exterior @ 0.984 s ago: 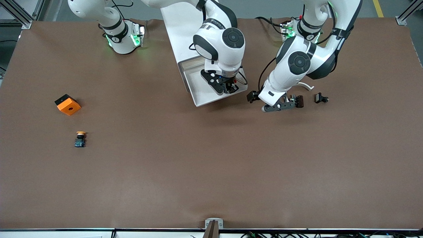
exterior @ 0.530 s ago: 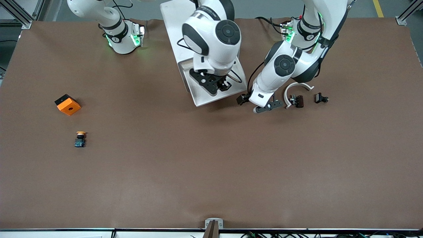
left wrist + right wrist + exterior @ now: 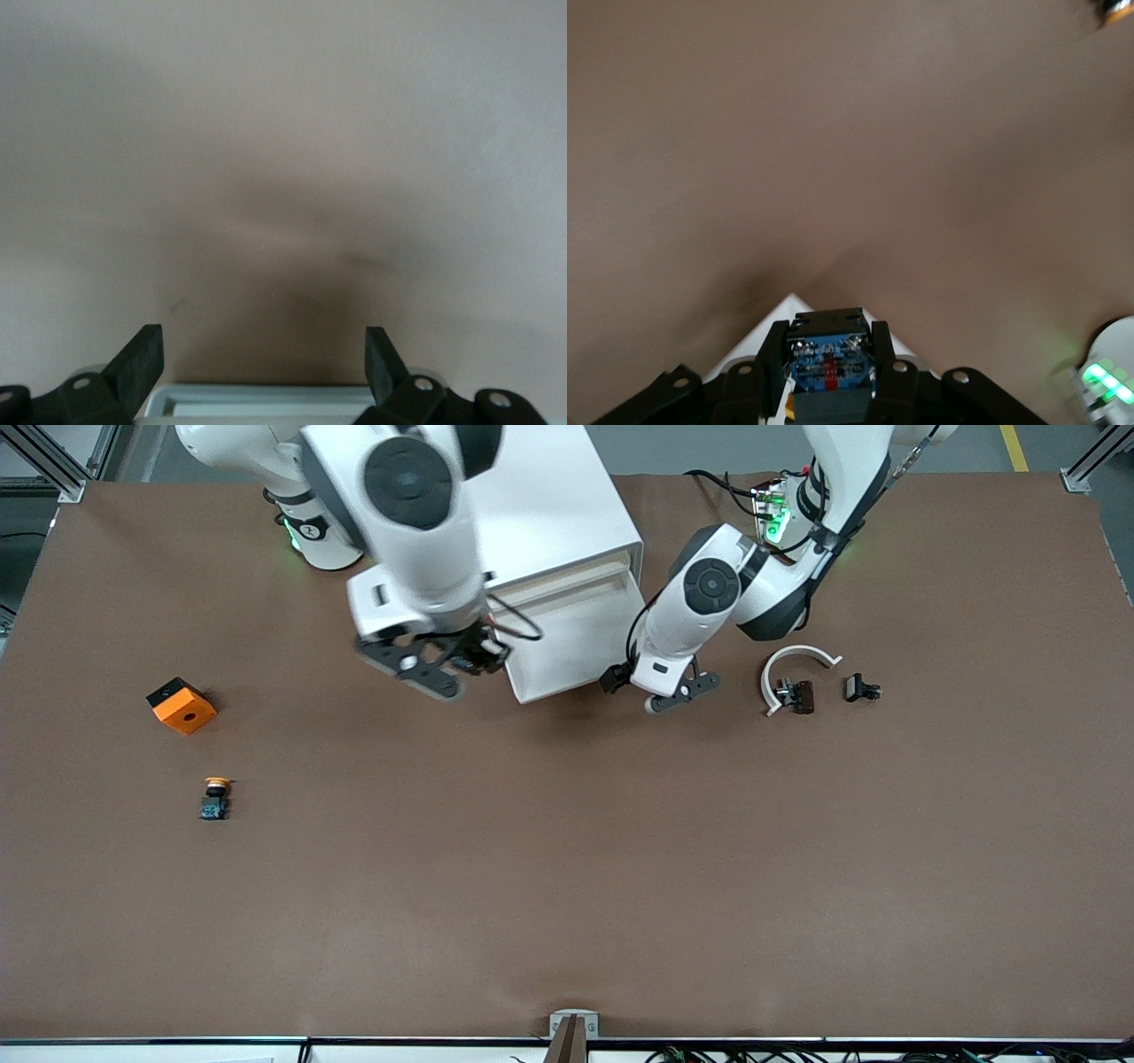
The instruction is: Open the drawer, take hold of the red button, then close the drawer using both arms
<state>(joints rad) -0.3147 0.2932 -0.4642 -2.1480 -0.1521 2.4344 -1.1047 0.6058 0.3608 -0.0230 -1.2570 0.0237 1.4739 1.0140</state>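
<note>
Between the fingers of the right end effector (image 3: 830, 372) sits the button (image 3: 829, 359), clamped tight; only its dark body and blue underside with a red mark show in the right wrist view, the red cap being hidden. From the front this end effector (image 3: 443, 666) is blurred, up in the air over the surface (image 3: 567, 886) beside the corner of the drawer (image 3: 571, 642), which stands pulled out of the white cabinet (image 3: 549, 505). No writing on the button can be read. The left end effector (image 3: 264, 359) is spread wide and empty, just beside the open drawer toward the left arm's end, with the drawer's rim cut off at the edge of its wrist view. A yellow-capped button (image 3: 214, 798) and an orange cube (image 3: 182, 705) lie well apart toward the right arm's end.
</note>
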